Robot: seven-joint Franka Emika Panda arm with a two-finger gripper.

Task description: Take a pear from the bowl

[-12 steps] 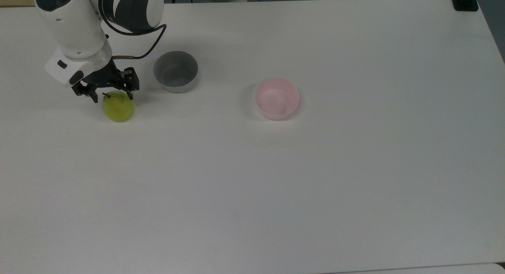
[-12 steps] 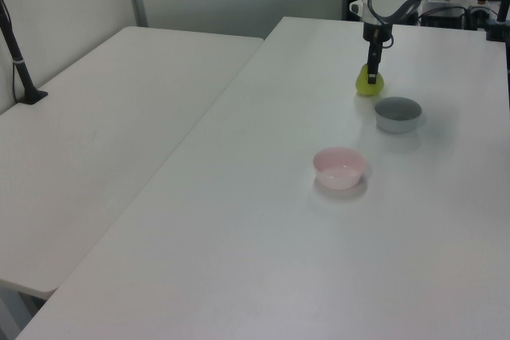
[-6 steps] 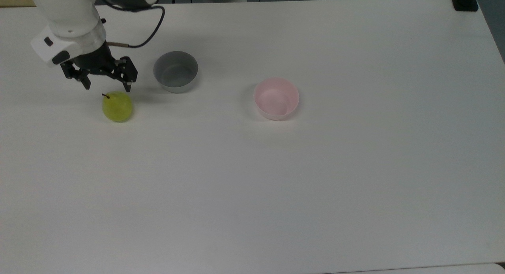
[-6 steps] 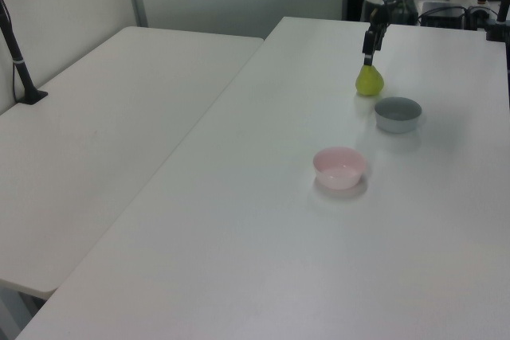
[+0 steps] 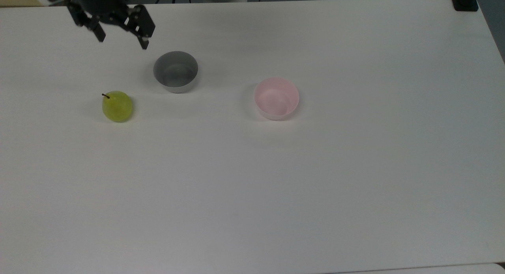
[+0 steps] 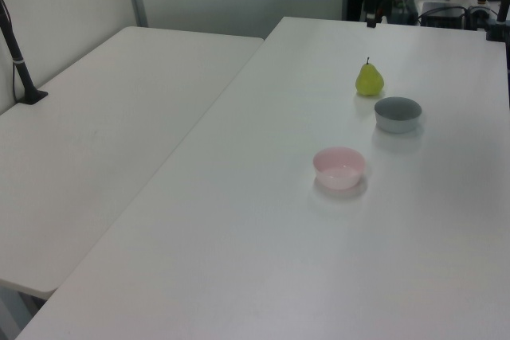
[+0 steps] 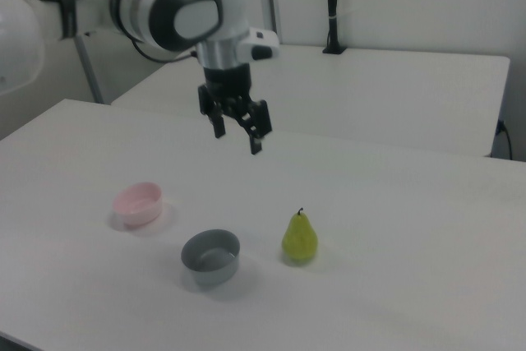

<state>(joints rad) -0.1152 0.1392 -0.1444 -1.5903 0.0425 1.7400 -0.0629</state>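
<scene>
- The small round pale pink bowl (image 5: 276,98) sits nearest the front of the plain white desk (image 5: 276,195) in the left view, with nothing inside it; I use it as my landmark.
- Beyond the pink bowl, toward the top view's left, stands a small round grey bowl (image 5: 175,71), also with nothing in it, well apart from the pink one.
- The small roundish yellow-green pear (image 5: 117,106) with its short dark stem stands upright on the desk, farther from the pink bowl than the grey bowl is and just past the grey bowl to the top view's left. It touches neither bowl, and nothing holds it.
- My gripper (image 5: 120,35) hangs high over the desk, near the grey bowl, with its black fingers (image 5: 144,39) spread wide and nothing between them.
- What has changed: a second ago my fingers were down around the pear; half a second ago they were already parted just above it; now I have risen well clear and drifted toward the far edge. The pear has not moved from where I let it go.
- What that means, as I judge it: the pear is out of the pink bowl and set down on the desk, so the lifting-out is done and I am pulling away. Nothing seems left for me but to finish retreating.
</scene>
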